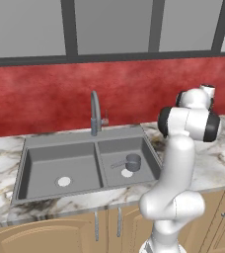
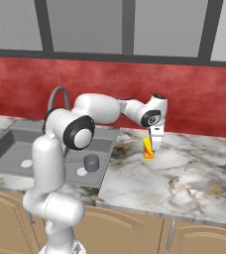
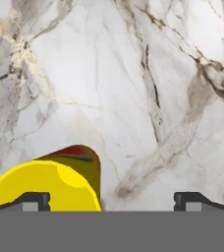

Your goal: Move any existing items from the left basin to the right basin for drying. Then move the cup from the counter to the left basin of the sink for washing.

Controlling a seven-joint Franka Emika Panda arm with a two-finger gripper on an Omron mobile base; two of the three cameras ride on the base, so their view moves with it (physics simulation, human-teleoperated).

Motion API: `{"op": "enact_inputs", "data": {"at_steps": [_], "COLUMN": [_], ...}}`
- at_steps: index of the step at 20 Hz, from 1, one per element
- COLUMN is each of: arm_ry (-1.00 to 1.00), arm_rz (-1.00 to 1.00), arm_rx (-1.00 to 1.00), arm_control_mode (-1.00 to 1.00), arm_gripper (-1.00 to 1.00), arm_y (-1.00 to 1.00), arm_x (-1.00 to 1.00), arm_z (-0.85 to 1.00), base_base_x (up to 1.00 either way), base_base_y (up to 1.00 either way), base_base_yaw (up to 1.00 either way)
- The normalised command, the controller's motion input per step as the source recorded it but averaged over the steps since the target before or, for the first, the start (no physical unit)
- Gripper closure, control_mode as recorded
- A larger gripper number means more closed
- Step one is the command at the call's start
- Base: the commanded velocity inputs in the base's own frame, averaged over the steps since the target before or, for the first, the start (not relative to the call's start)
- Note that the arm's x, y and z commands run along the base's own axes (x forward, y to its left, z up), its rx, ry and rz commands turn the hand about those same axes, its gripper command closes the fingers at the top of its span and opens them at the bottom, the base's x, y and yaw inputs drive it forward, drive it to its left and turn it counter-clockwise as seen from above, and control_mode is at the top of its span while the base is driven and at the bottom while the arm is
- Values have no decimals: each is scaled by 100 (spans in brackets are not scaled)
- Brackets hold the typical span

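Observation:
The yellow cup point(image 2: 147, 149) with its red mark stands upright on the marble counter point(image 2: 184, 171), just right of the sink. My gripper point(image 2: 155, 143) hangs over it, open and pointing down. In the hand view the cup point(image 3: 45, 184) sits low at the left, right by my left fingertip point(image 3: 33, 201), with bare counter point(image 3: 133, 74) across the rest of the gap between the fingers. The grey handled pot point(image 1: 132, 162) stands in the right basin point(image 1: 119, 148), by the white drain. The left basin point(image 1: 50, 165) holds just its drain.
The arched grey faucet point(image 1: 94, 114) rises behind the sink's divider. A red backsplash wall point(image 1: 45, 99) runs behind the counter, below dark-framed windows. Tan cabinet doors point(image 2: 135, 233) sit under the worktop. Open marble stretches to the right of the cup.

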Motion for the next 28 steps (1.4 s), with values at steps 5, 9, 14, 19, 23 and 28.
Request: {"op": "enact_inputs", "data": {"at_steps": [5, 9, 14, 19, 23, 28], "arm_ry": [0, 0, 0, 0, -1, 0], "arm_rz": [3, 4, 4, 5, 4, 5], "arm_rx": [1, 1, 1, 0, 0, 0], "arm_control_mode": [-100, -100, -100, -100, -100, -100], "arm_gripper": [-100, -100, -100, -100, -100, 100], "arm_y": [-14, -8, -1, 0, 1, 14], "arm_x": [25, 28, 13, -16, -16, -7], "arm_z": [-10, -16, -13, -8, -10, -21], "base_base_x": [0, 0, 0, 0, 0, 0], "base_base_y": [0, 0, 0, 0, 0, 0], "base_base_yaw": [0, 0, 0, 0, 0, 0]}}
